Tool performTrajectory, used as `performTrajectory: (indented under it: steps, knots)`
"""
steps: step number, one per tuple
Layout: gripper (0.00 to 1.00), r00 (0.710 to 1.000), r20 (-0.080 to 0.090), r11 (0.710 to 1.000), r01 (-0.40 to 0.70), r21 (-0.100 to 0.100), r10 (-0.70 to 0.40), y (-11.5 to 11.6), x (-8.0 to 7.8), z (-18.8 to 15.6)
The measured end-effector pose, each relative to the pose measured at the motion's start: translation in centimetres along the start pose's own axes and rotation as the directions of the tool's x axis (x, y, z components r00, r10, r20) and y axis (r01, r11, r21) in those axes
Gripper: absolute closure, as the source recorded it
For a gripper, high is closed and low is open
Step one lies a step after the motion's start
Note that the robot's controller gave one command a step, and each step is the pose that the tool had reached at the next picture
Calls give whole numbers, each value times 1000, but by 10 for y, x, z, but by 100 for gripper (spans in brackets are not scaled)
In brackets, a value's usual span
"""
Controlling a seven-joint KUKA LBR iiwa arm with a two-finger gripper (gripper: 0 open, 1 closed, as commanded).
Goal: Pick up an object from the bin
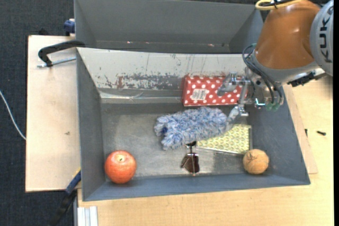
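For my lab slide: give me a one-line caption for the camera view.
Gripper hangs by the red white-dotted box and fluffy blue-white cloth in a grey metal bin.

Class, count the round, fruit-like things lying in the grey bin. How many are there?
2. A red apple lies at the view's lower left of the bin; a brownish round fruit lies at its lower right. The fluffy blue cloth could hide more.

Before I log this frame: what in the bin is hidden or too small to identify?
Camera view:
- Red box: its right end is hidden behind the pincer, and its label print is too small to read.
- Yellow sheet: its left part is covered by the blue cloth.
- Dark thing by the front wall: too small to name.
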State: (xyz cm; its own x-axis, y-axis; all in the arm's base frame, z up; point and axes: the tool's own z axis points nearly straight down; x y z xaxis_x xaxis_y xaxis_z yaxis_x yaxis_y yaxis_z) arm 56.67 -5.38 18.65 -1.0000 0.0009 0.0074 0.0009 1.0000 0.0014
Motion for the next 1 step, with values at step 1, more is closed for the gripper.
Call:
performTrajectory:
  steps: [1]
  knots:
    - [0, 1000, 8, 1000, 1, 1, -1, 0, -2, -4]
